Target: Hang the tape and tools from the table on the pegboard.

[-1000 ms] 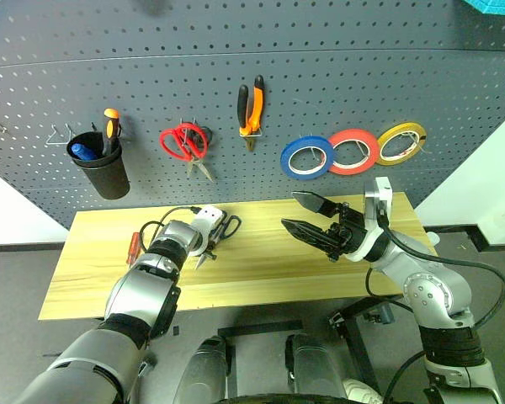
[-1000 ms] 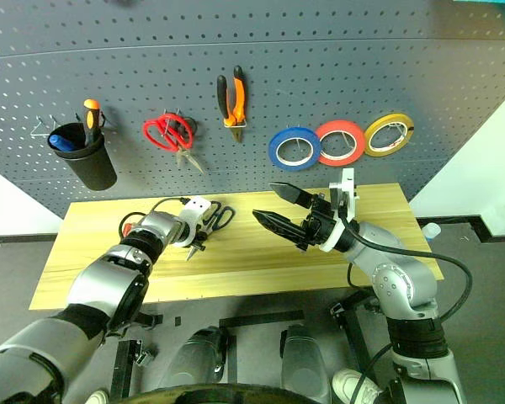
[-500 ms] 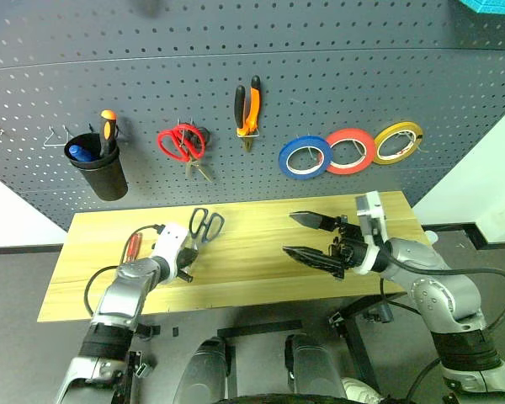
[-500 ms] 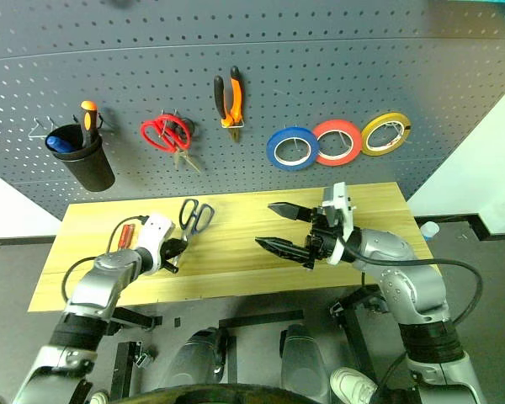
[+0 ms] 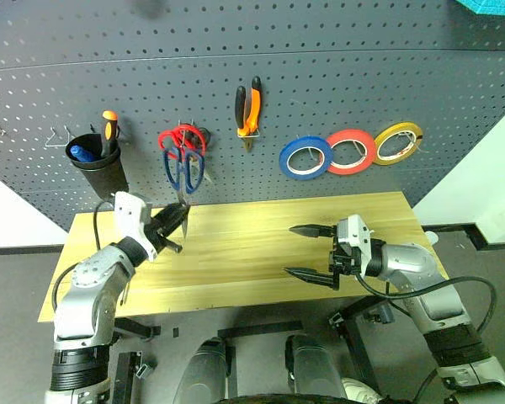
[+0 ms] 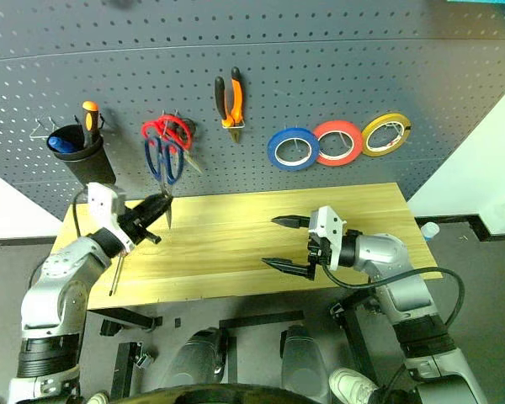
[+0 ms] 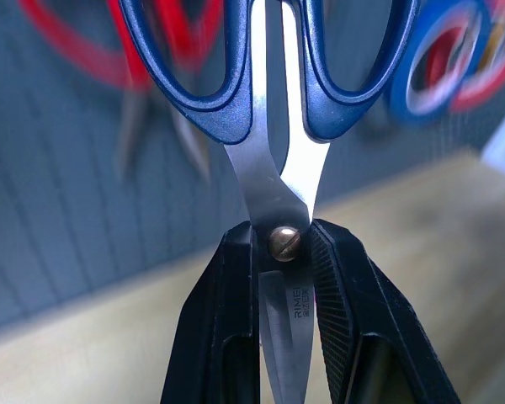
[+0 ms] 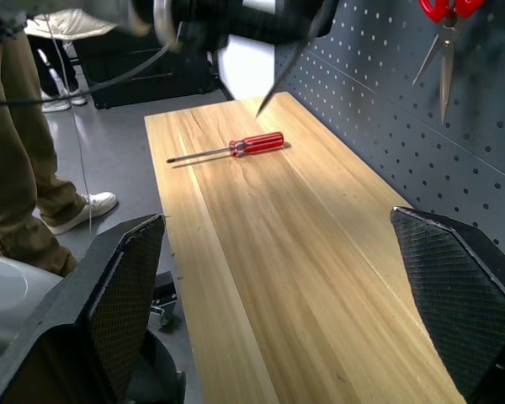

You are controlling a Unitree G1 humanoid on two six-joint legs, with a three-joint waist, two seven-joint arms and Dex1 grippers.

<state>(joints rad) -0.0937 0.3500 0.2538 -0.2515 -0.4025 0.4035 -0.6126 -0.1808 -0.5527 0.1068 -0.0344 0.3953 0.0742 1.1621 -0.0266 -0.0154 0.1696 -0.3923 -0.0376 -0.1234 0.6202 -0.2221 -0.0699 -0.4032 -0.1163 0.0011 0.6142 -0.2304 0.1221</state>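
Observation:
My left gripper is shut on the dark blue-handled scissors, gripping the blades just below the pivot. The handles point up in front of the pegboard, overlapping the red scissors there. The red-handled screwdriver lies on the table near its left end, below my left arm. The blue tape and the orange-and-black pliers hang on the pegboard. My right gripper is open with nothing in it, hovering over the right half of the table and pointing left.
A black cup holding an orange-handled tool hangs at the board's left, next to red scissors. Red tape and yellow tape hang right of the blue roll. Bare hooks sit at far left. A person's legs stand past the table's left end.
My left gripper lifted the blue-handled scissors off the table, up and left in front of the pegboard. My right gripper sank slightly and turned, staying open.

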